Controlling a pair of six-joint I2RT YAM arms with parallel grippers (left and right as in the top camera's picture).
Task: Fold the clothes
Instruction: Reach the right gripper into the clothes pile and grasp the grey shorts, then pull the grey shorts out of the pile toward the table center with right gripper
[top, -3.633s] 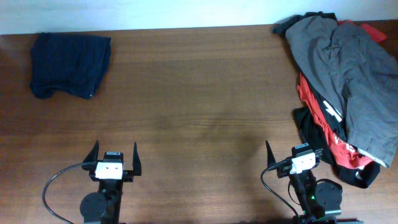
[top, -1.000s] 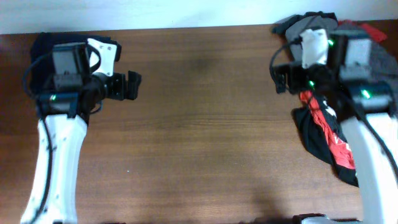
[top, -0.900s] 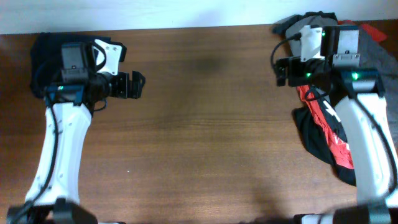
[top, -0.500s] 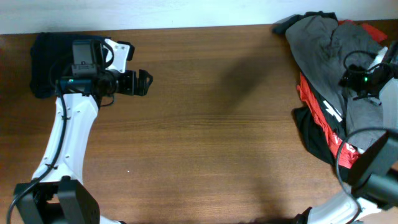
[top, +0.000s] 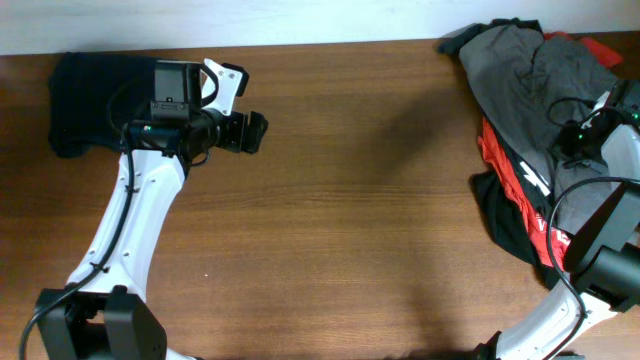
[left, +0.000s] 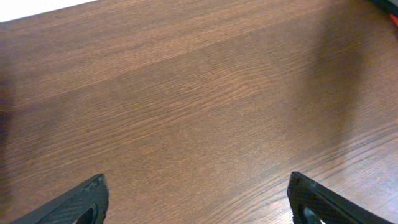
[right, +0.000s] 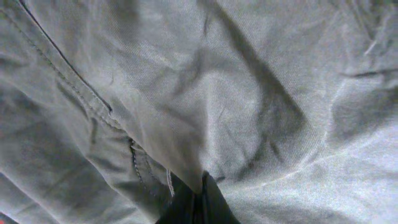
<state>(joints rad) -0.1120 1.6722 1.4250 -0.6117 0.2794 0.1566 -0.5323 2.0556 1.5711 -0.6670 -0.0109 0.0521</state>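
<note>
At the far right corner of the table (top: 350, 240), the right gripper (right: 198, 200) is closed tight on a fold of the shorts (right: 236, 93). In the wrist view its two dark fingers (right: 214, 208) meet with no gap, and the grey cloth rises out of them as a ridge. A stitched seam runs across the cloth to the left of this ridge. Seen from above, the gripper sits on the middle of the shorts, close to the right edge of the view, and its arm comes up from the near right side. The shorts lie crumpled on top of a pile. Under them is a red garment (top: 497, 150), and nearer to the robot a black garment (top: 500, 215) with red and white marks. On the other side, the left gripper (left: 199, 208) stands wide and holds nothing. In its wrist view only the two finger tips show at the lower corners, and the brown wood is below them. From above it points to the right and hangs over the table, near a dark blue cloth (top: 95, 95) that lies as a rough square at the far left. The two grippers are well apart, with the middle of the table between them.
</note>
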